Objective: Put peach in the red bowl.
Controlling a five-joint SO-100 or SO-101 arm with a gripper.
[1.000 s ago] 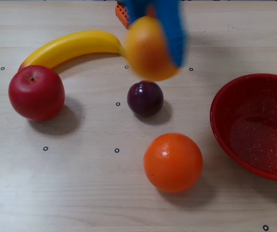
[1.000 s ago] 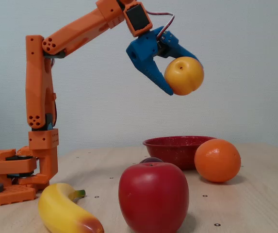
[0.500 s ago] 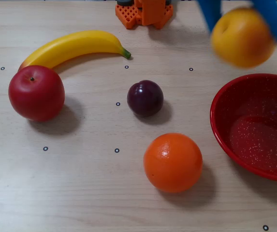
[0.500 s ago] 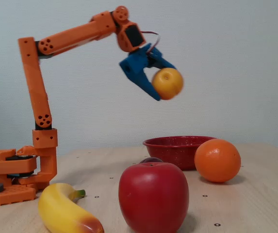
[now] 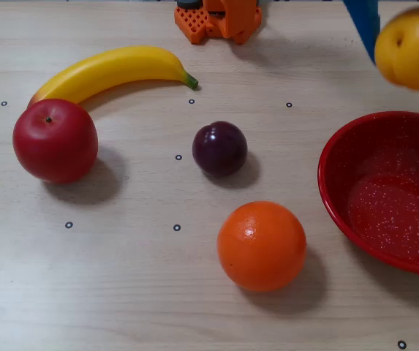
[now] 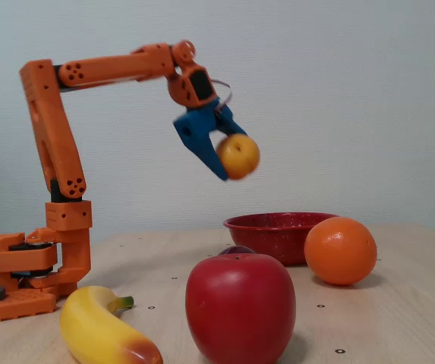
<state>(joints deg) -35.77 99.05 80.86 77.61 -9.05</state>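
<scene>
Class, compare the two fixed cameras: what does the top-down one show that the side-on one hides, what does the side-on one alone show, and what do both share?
Only the top-down view shows the red bowl's speckled inside and the whole plum. Only the side-on view shows the arm and how high the blue hand carries the peach above the table. Both show the apple, banana and orange.

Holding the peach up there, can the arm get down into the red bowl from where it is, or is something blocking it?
Probably yes. The blue gripper holds the yellow-orange peach in the air, and the wide, glossy red bowl is empty inside; the round orange sits apart from its rim.
</scene>
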